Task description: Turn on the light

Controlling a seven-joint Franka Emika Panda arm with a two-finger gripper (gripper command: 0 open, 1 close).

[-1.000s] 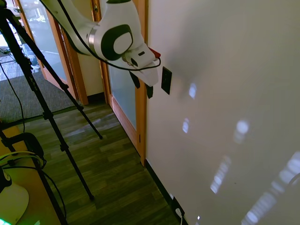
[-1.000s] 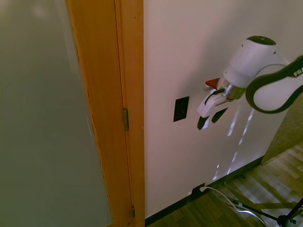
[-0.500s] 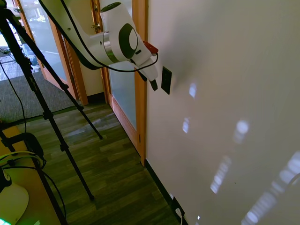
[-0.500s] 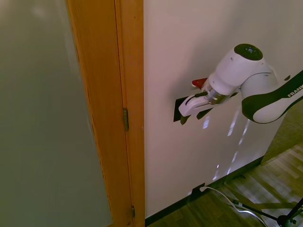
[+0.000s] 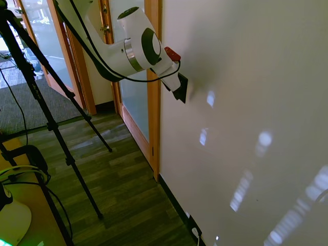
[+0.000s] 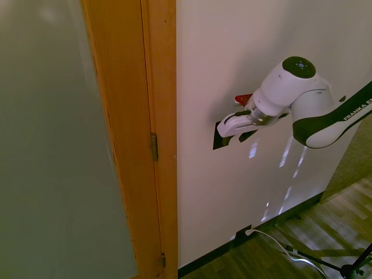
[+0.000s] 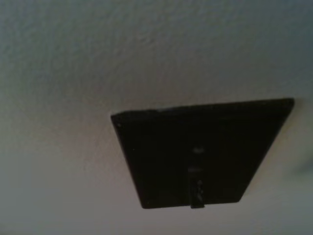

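The light itself is out of view; only its switch shows, a small black upright wall plate (image 5: 183,96) (image 6: 220,143) on the white wall beside the door frame. My gripper (image 5: 178,91) (image 6: 234,135) is right at the plate, overlapping its upper part. Its two dark fingers stand apart, so it is open with nothing held. One finger (image 6: 247,136) shows just beside the plate; the other is lost against the black. The wrist view shows the plate (image 7: 195,152) from very close, with a small nub near one edge.
A wooden door frame (image 5: 153,128) (image 6: 160,116) with a frosted glass panel (image 6: 52,145) runs next to the switch. Low on the wall sits a dark outlet with a white plug (image 5: 195,229) (image 6: 243,233). Pale light spots dot the wall above the wood floor (image 5: 118,184).
The arm has swung toward the wall and along it. The gripper, which hung a short way off the plate a second ago, now sits against it.
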